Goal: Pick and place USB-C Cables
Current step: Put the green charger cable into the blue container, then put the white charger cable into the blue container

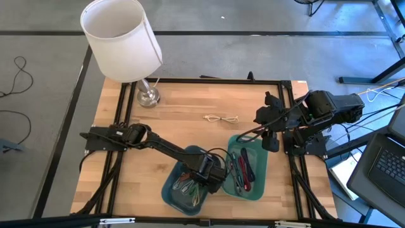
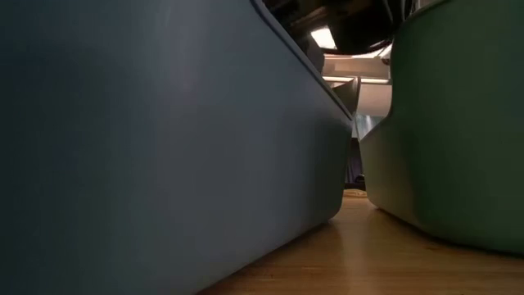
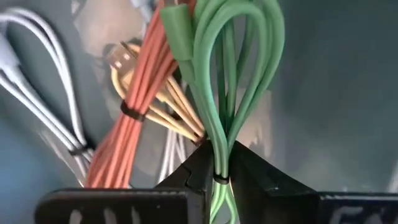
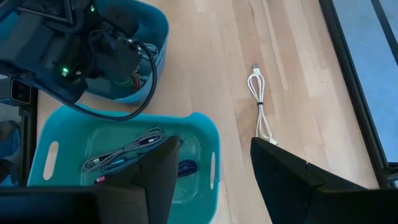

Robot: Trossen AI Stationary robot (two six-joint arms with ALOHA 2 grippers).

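This looks like a robot lab or workshop. A wooden table (image 1: 190,120) sits in a black metal frame (image 1: 120,107) on a grey floor (image 1: 44,82). A laptop (image 1: 387,161) and loose wires (image 1: 16,88) lie beside it, and a lamp (image 1: 123,41) stands on the table.

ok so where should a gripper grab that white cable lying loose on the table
Take the white cable at its dark tie, about midway along, where the strands are pinched together. It lies flat on the bare wood, so come straight down from above with the fingers across its length. The looped ends look looser and would likely slip. The open right gripper hovers closest.
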